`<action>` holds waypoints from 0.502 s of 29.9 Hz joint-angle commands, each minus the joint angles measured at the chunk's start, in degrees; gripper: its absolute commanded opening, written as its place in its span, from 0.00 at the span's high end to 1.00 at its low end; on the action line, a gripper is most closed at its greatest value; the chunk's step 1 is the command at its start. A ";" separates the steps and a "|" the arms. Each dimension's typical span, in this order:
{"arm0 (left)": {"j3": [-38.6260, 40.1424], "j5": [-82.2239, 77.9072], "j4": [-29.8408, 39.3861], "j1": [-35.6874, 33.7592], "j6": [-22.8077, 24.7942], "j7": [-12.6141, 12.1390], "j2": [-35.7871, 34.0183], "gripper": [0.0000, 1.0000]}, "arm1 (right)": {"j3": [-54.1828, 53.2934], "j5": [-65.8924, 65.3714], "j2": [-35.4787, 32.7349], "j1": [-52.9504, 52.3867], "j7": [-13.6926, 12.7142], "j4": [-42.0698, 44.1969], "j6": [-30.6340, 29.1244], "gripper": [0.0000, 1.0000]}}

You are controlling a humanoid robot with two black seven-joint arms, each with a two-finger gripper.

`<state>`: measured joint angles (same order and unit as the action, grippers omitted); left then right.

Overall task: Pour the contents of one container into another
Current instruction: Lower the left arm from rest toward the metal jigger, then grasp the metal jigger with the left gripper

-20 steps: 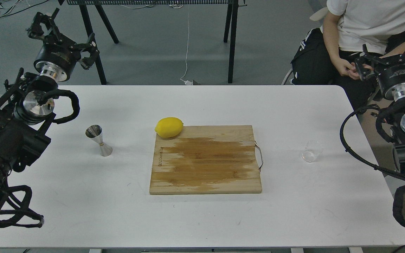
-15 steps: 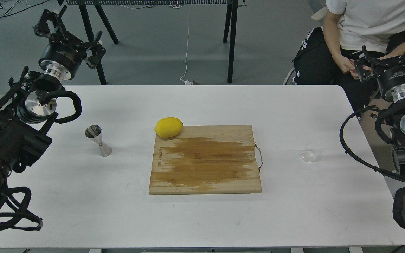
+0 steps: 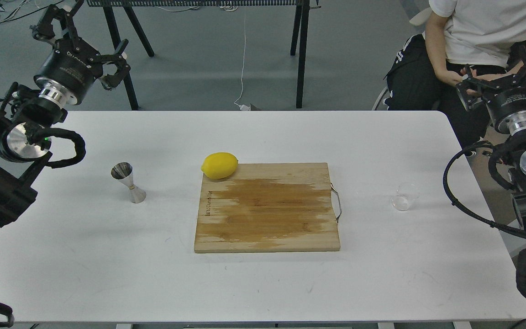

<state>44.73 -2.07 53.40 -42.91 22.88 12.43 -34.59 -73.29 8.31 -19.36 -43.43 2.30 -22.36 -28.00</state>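
Note:
The small clear glass cup (image 3: pixel 404 197) stands upright on the white table (image 3: pixel 263 283), to the right of the board. The steel jigger (image 3: pixel 128 183) stands upright on the table's left side. My left gripper (image 3: pixel 85 40) is held high beyond the table's far left corner, well behind the jigger, open and holding nothing. My right gripper (image 3: pixel 503 77) is raised past the far right edge, behind and to the right of the cup, with its fingers spread and nothing between them.
A wooden cutting board (image 3: pixel 267 208) with a wet stain and a metal handle lies mid-table. A yellow lemon (image 3: pixel 219 165) rests at its far left corner. A seated person (image 3: pixel 477 32) is close behind my right gripper. Black table legs (image 3: pixel 300 50) stand behind.

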 commanded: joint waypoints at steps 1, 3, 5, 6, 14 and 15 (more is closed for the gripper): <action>-1.57 -5.73 12.48 4.22 -3.71 2.58 -7.67 0.00 | -0.19 0.04 -0.33 0.36 -0.01 -0.05 0.00 0.00; -1.66 -11.35 20.38 7.03 -7.31 4.34 -11.18 0.00 | -0.27 0.04 -0.68 0.36 -0.01 -0.05 0.00 0.00; -1.48 -17.94 29.96 11.51 -10.91 5.23 -15.32 0.00 | -0.45 0.04 -1.03 0.45 0.34 0.03 0.00 0.00; -1.31 -21.54 34.27 13.97 -12.50 5.49 -17.25 0.00 | -0.63 0.04 -1.38 0.45 0.60 0.04 0.00 0.00; -1.48 -51.16 40.38 26.37 -25.06 9.80 -22.10 0.00 | -0.36 0.04 -2.70 0.72 1.22 0.12 0.00 0.00; -1.48 -54.50 39.77 27.60 -26.73 10.15 -22.10 0.00 | -0.36 0.04 -2.88 0.98 1.22 0.04 0.00 0.00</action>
<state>43.36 -46.66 94.00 -18.83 1.08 21.19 -56.38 -73.86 8.41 -21.94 -42.78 3.49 -22.31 -28.00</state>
